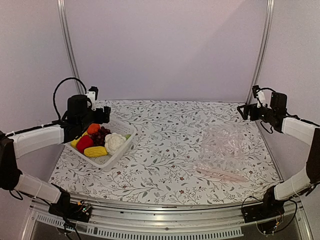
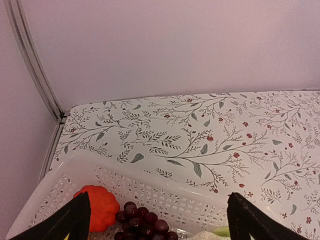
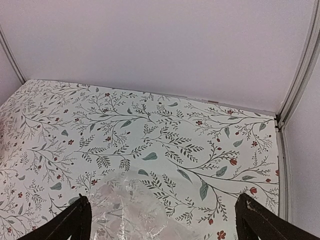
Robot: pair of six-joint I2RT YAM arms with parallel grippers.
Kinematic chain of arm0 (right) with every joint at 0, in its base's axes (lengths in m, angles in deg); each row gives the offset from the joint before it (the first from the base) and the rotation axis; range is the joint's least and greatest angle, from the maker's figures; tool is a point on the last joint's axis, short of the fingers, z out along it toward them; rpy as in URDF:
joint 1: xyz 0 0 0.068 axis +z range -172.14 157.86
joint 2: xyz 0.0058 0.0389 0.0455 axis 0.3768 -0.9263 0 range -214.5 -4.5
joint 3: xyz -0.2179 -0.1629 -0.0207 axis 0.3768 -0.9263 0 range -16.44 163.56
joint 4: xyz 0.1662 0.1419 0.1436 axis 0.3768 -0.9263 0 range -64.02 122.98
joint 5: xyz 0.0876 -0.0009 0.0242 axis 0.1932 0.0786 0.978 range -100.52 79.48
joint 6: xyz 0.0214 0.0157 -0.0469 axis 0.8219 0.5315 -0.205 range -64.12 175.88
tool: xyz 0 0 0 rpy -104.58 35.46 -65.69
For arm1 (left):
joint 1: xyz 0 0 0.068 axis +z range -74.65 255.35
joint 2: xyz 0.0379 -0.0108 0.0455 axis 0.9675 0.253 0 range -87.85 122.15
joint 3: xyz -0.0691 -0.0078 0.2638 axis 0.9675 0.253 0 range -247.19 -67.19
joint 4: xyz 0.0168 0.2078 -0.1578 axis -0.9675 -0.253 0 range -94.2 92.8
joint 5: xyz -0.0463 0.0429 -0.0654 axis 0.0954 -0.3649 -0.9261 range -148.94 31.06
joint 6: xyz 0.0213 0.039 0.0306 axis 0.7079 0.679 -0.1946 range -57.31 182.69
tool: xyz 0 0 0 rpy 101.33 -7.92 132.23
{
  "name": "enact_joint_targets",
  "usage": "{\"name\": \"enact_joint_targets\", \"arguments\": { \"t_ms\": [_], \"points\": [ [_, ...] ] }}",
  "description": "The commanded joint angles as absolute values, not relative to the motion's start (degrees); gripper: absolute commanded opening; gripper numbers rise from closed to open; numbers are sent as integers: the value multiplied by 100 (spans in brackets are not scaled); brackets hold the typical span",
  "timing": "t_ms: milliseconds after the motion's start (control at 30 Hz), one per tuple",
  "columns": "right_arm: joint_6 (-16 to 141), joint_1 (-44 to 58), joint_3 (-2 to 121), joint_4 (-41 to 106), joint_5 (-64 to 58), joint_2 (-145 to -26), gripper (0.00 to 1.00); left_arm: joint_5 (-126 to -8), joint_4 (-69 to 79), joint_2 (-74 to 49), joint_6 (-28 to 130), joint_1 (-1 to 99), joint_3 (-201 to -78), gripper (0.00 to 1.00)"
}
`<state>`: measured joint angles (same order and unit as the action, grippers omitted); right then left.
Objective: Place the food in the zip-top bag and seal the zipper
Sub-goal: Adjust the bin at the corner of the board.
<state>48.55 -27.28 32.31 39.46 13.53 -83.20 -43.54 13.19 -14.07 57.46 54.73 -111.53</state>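
The food lies in a white slotted basket (image 1: 121, 131) at the left: an orange piece (image 1: 93, 128), dark grapes (image 1: 102, 135), a red fruit (image 1: 84, 143), yellow corn (image 1: 95, 151) and white cauliflower (image 1: 115, 142). My left gripper (image 1: 105, 116) hovers open over the basket's far side. Its wrist view has the orange piece (image 2: 97, 205) and grapes (image 2: 142, 225) between its fingers (image 2: 75, 220). The clear zip-top bag (image 1: 225, 147) lies flat at the right, its pinkish zipper (image 1: 220, 173) along the near edge. My right gripper (image 1: 242, 112) hangs open beyond the bag (image 3: 130, 210), holding nothing.
The floral tablecloth (image 1: 165, 150) covers the table between basket and bag. Metal frame posts (image 1: 67, 50) stand at the back corners before plain walls. The basket's far wall (image 2: 150, 175) runs across the left wrist view.
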Motion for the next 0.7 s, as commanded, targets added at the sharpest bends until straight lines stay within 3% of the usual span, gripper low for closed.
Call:
{"name": "enact_joint_targets", "arguments": {
  "t_ms": [0,133,267,667],
  "points": [
    [5015,-2763,3411,3866,1751,-8064,99,-4610,1052,-1133,5544,5400,-11434,93],
    [4779,-2770,3388,3662,2408,-7998,99,-4941,541,-939,5301,5355,-11788,88],
    [4497,-2772,3270,3676,2861,-7758,98,-4976,-617,-517,4910,5074,-12633,78],
    [4210,-2715,3470,3168,3362,-7715,88,-3927,-2292,551,2911,4638,-13979,80]
  ]
}}
